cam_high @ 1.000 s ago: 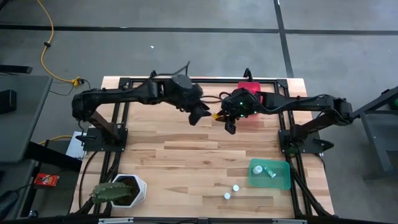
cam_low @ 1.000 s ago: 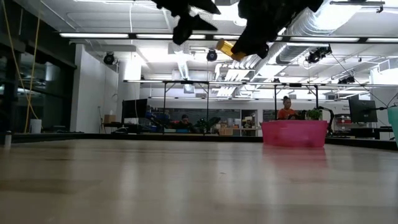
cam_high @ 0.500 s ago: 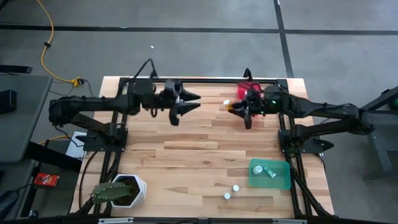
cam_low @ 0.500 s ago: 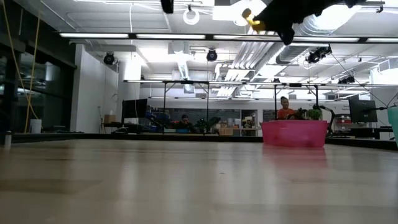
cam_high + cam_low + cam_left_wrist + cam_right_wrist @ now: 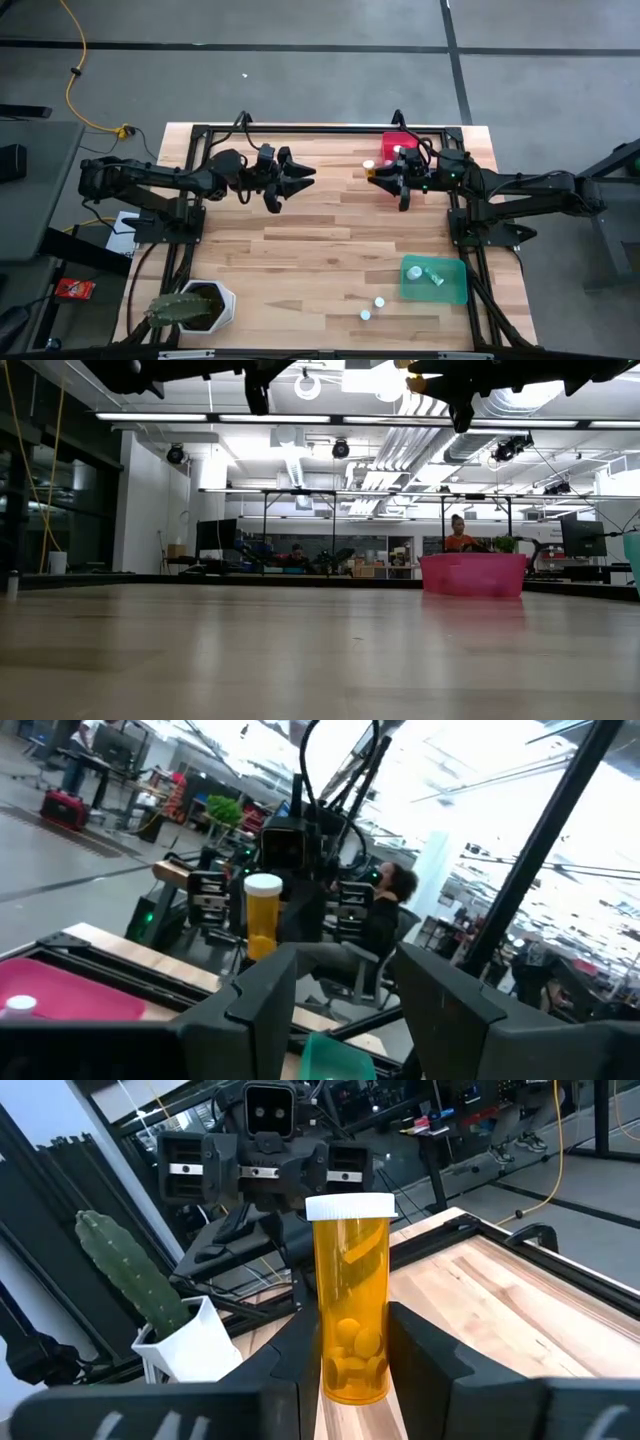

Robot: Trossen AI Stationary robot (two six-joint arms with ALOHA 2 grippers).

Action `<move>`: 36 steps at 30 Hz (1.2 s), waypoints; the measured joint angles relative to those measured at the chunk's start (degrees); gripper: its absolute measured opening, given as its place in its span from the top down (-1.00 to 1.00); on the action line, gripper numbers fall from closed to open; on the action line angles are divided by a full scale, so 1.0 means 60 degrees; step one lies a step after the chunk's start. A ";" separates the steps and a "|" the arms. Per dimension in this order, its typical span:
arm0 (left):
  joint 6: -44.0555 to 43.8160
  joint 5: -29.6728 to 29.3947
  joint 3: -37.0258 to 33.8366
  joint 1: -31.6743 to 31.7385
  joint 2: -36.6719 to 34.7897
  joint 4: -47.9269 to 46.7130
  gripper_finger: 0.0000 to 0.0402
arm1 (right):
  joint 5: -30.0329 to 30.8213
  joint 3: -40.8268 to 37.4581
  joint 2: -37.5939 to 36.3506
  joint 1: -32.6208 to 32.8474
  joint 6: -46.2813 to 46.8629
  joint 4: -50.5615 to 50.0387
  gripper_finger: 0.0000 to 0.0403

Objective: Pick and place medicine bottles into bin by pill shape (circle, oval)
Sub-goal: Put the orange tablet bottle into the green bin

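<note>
The right gripper, upper right of centre in the high view, is clamped on an orange bottle with a white cap. The left gripper, upper centre-left, faces it with fingers spread and nothing between them. Two bottles stand low right, beside the green bin; the pink bin sits upper right.

- We saw the left gripper open above the table's back half.
- The right gripper held a medicine bottle beside the pink bin.
- Two bottles stood near the green bin.
</note>
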 joint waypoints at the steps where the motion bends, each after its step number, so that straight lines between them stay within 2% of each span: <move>1: 0.0000 0.0007 0.0000 0.0000 0.0000 -0.0004 0.21 | -0.0004 0.0000 0.0000 0.0000 0.0000 0.0001 0.58; 5: 0.0000 0.0000 0.0000 0.0007 0.0000 -0.0019 0.21 | -0.0009 0.0001 0.0000 0.0000 0.0020 -0.0020 0.58; 8: 0.0000 0.0004 0.0000 0.0004 0.0000 -0.0052 0.21 | -0.0124 0.0442 0.0019 0.0132 0.0139 -0.0871 0.58; 10: 0.0000 0.0004 0.0000 0.0004 0.0000 -0.0115 0.21 | -0.0237 0.1085 0.0075 0.0405 -0.0088 -0.2172 0.58; 14: 0.0028 0.0004 0.0000 0.0011 0.0000 -0.0308 0.21 | -0.0300 0.2308 0.0375 0.1258 0.0105 -0.5811 0.58; 18: 0.0233 0.0004 0.0003 0.0022 0.0000 -0.0533 0.21 | -0.0719 0.2722 0.0534 0.2432 0.1880 -0.8383 0.58; 23: 0.0247 0.0004 0.0004 0.0022 0.0000 -0.0621 0.21 | -0.1374 0.2322 0.0532 0.4453 0.4922 -0.9762 0.58; 31: 0.0248 0.0004 0.0004 0.0022 0.0000 -0.0626 0.21 | -0.1523 0.1250 0.0535 0.8239 0.9005 -0.9580 0.58; 36: 0.0248 -0.0065 0.0004 0.0022 0.0000 -0.0624 0.21 | -0.0637 0.0682 0.0586 0.9674 1.0695 -0.9591 0.58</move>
